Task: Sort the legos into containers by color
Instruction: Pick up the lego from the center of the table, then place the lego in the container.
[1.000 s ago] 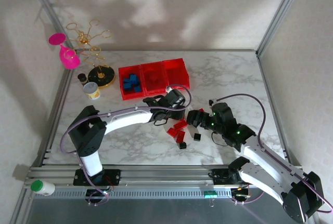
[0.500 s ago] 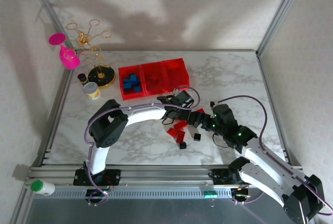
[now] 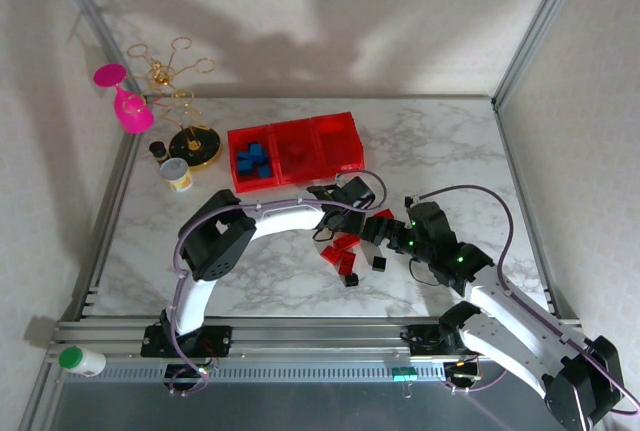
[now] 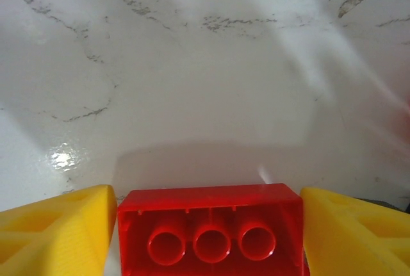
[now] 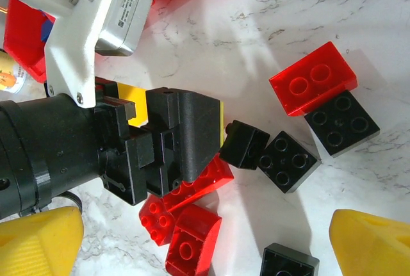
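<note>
In the left wrist view a red oblong lego [image 4: 209, 225] fills the gap between my left gripper's [image 4: 208, 221] yellow fingers [image 4: 57, 231], underside toward the camera, touching both. From above, that left gripper [image 3: 352, 201] sits at the far edge of a loose pile of red legos [image 3: 345, 246] and black legos [image 3: 379, 263]. My right gripper [image 5: 206, 225] hangs open over the pile, its fingertips wide apart; below it lie a red lego [image 5: 312, 79] and black legos [image 5: 288, 161]. The three red containers [image 3: 338, 141] stand behind; the left one holds blue legos [image 3: 252, 159].
A yellow-and-white cup [image 3: 178, 173], a small dark bottle [image 3: 158, 149], a gold wire stand [image 3: 185, 141] and a pink glass [image 3: 130, 101] stand at the back left. A green-capped white bottle [image 3: 80, 359] lies on the front rail.
My left gripper has come down at the far edge of the pile, and its elbow has swung right. The right arm has barely moved.
</note>
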